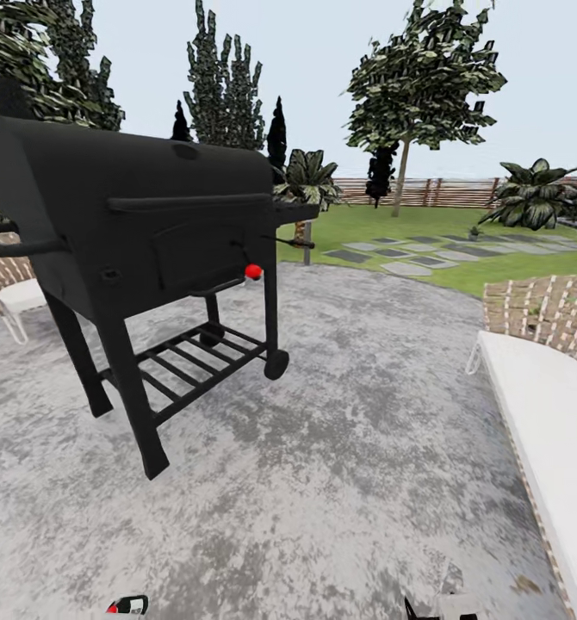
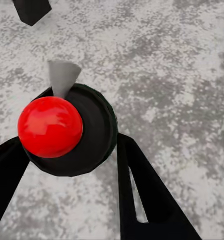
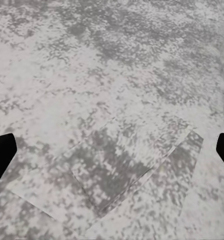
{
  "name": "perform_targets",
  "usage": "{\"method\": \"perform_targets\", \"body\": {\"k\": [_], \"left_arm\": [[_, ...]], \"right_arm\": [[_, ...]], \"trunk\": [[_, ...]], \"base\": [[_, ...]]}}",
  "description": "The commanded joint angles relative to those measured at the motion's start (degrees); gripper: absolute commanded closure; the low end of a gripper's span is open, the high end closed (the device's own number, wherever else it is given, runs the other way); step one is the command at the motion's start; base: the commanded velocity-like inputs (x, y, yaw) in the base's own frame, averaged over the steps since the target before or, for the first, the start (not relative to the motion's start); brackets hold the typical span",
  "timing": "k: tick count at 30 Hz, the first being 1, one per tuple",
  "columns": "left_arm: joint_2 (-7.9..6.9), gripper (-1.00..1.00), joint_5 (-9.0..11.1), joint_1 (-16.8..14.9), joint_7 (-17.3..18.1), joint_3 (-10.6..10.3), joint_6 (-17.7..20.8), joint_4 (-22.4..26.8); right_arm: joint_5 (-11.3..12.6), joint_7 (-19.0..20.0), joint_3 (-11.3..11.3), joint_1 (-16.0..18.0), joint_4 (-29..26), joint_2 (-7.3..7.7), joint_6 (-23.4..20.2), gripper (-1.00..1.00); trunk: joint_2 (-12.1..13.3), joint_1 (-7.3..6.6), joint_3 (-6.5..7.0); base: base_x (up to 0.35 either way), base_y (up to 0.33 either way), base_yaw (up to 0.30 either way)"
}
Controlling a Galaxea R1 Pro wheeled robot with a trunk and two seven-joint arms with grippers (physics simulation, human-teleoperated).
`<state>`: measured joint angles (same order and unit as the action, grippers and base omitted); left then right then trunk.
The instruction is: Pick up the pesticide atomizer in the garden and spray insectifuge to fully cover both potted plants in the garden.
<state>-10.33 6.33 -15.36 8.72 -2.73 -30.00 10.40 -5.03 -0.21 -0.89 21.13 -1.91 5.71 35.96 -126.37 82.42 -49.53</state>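
Observation:
The pesticide atomizer is a black bottle with a round red nozzle top and a pale grey spout. It sits between the two black fingers of my left gripper, which is shut on it above the grey paving. A bit of its red and black peeks in at the head view's lower edge. My right gripper is open; its black fingertips stand wide apart over bare paving with nothing between them. A small potted plant is in view far off by the stepping stones.
A black barrel grill with a red knob stands on the round grey patio at the left. A white-cushioned wicker lounger lines the right side. Beyond lie lawn, stepping stones, a wooden fence, trees and a big shrub.

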Motion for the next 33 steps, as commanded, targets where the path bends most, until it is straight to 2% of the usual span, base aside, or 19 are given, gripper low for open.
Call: {"method": "perform_targets", "body": {"k": [1,33], "left_arm": [[-0.04,1.0,0.62,-0.02,0.33,-0.26,-0.14,-0.03],[-0.04,1.0,0.62,-0.02,0.33,-0.26,-0.14,-0.03]], "right_arm": [[-0.46,-0.03,-0.16,0.05,0.06,0.01,0.16,-1.0],[-0.48,0.01,-0.12,0.05,0.06,0.01,0.09,-1.0]], "trunk": [[-0.02,0.03,-0.03],[-0.02,0.03,0.08]], "base": [[0.338,0.0,-0.268],[0.338,0.0,-0.272]]}}
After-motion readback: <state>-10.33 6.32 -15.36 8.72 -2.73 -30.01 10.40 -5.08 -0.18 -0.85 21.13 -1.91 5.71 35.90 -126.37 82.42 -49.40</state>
